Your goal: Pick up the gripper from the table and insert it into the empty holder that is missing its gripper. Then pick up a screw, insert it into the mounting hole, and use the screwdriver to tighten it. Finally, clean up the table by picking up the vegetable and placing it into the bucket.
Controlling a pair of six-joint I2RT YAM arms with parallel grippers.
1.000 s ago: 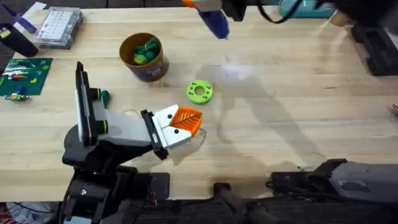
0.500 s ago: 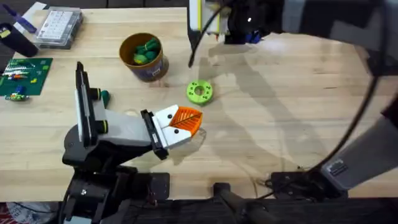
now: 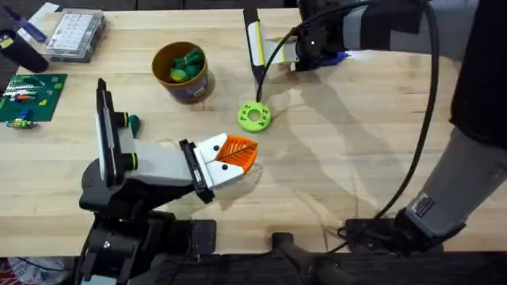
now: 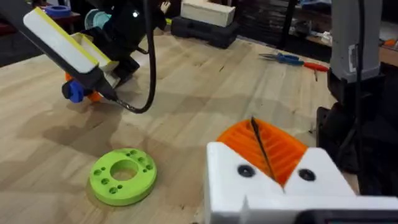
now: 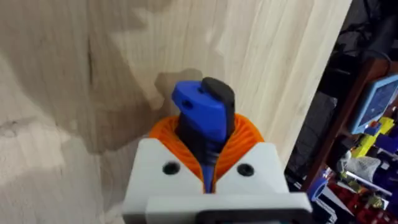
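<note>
My right gripper (image 3: 315, 55) reaches to the far middle of the table and is shut on the blue screwdriver (image 3: 339, 55). In the right wrist view the screwdriver's blue end (image 5: 202, 112) sticks out between the orange pads (image 5: 249, 134), low over the wood. The white holder (image 3: 154, 162) carries the white-and-orange gripper, my left gripper (image 3: 242, 152), shut with nothing in it (image 4: 261, 134). The yellow bucket (image 3: 198, 87) stands behind it with green pieces inside. A small dark-green vegetable (image 3: 133, 123) lies beside the holder's upright, partly hidden.
A lime-green ring (image 3: 253, 117) (image 4: 122, 175) lies between the two grippers. A clear parts box (image 3: 75, 33) and a green circuit board (image 3: 32, 95) sit at the far left. The right arm's cable (image 3: 428, 103) hangs over the right half. Hand tools (image 4: 289, 59) lie far right.
The right arm has swung down over the far middle of the table, carrying the screwdriver rightward and lower toward the wood. The left arm, ring, bucket and vegetable have not moved.
</note>
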